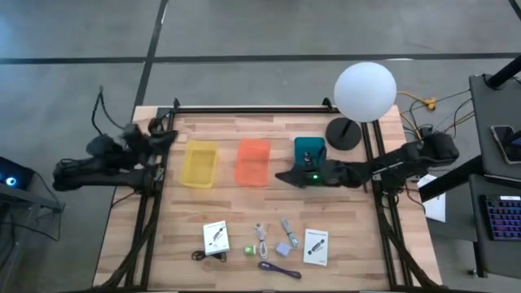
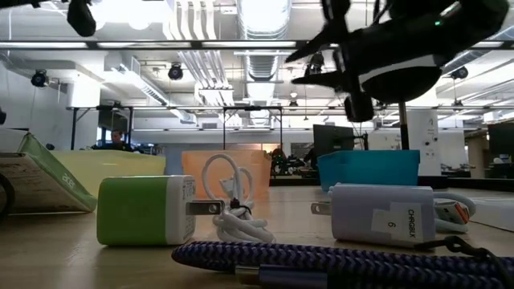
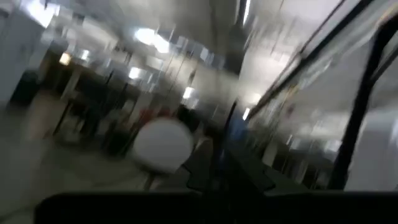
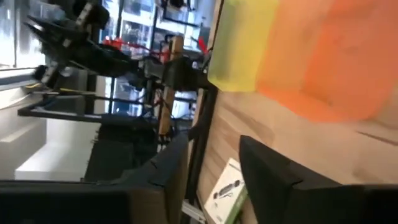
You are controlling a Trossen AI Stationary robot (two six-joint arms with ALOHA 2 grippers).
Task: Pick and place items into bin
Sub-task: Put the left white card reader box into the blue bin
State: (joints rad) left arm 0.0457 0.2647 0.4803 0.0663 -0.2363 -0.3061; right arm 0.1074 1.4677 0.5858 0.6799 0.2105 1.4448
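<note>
where cords lie, purple cord [image 2: 337, 265] braided.

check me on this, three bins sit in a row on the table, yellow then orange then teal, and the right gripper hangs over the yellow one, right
Not quite. The high view shows the right gripper near the teal bin, not the yellow bin. The orange bin does sit between them in a row.

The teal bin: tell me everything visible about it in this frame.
The teal bin is a small open-topped rectangular container, apparently translucent plastic. It stands upright on the wooden table, rightmost of three in a row, beside the orange bin, with the yellow bin beyond. The lamp's black base sits to its right. The right tool hovers by its front edge, the arm overlapping part of it. Its contents cannot be made out.
</note>
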